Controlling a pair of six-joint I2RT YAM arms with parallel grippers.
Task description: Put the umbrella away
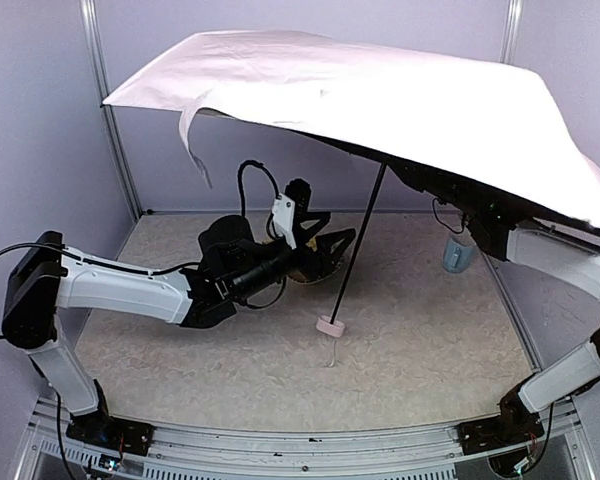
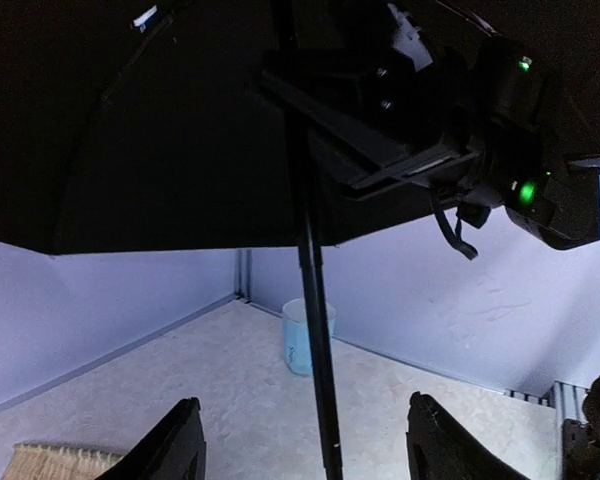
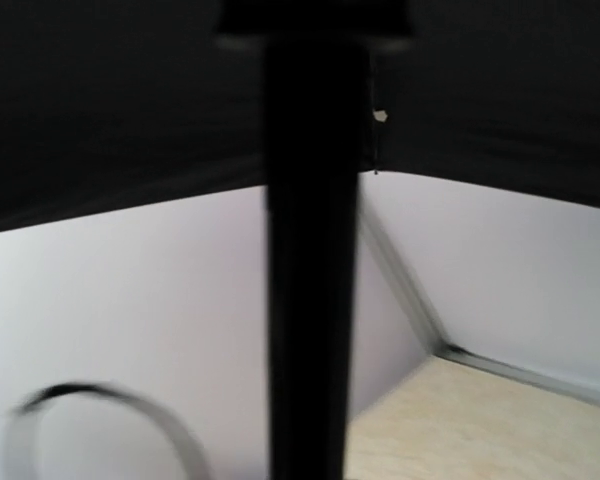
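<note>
Since the left gripper (image 2: 302, 403) stood wide astride the thin black shaft (image 2: 315, 330) of the pale pink folding umbrella (image 1: 380, 95), closing squarely looked wisest; the right gripper (image 2: 325, 95) looked to be gripping the shaft.

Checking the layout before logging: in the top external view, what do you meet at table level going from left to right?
Left arm's elbow → umbrella's handle → blue cup → right arm's forearm.
</note>
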